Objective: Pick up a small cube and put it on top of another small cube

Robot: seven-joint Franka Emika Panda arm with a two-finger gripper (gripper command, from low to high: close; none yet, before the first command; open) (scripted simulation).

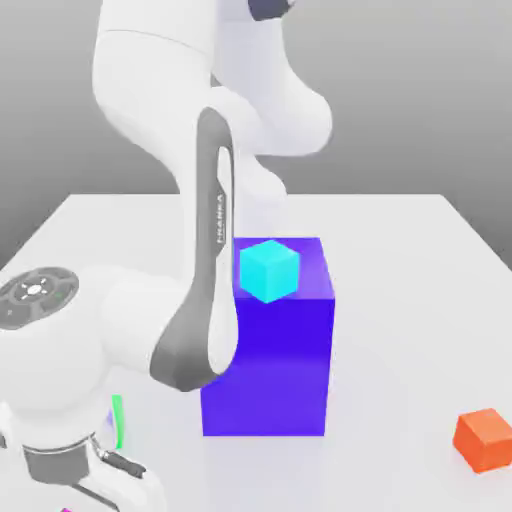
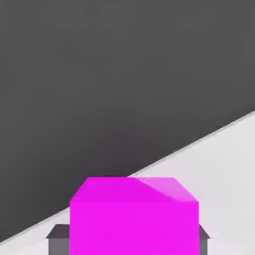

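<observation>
So the gripper [image 2: 128, 241] is squeezed shut on the pink cube [image 2: 133, 219], grab done. Left: lift & put it on another small cube, maybe orange cube [image 1: 483, 438].

Magenta cube [image 2: 133, 219], cyan cube [image 1: 269, 269], blue block [image 1: 270, 350], orange cube [image 1: 484, 439], white table [image 1: 400, 250].

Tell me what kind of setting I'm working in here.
It looks like a simulated tabletop test scene rather than a real room: a plain white table against a blank grey backdrop, bearing flat-coloured blocks, namely a big blue block with a cyan cube on top, an orange cube, and a magenta cube.
</observation>
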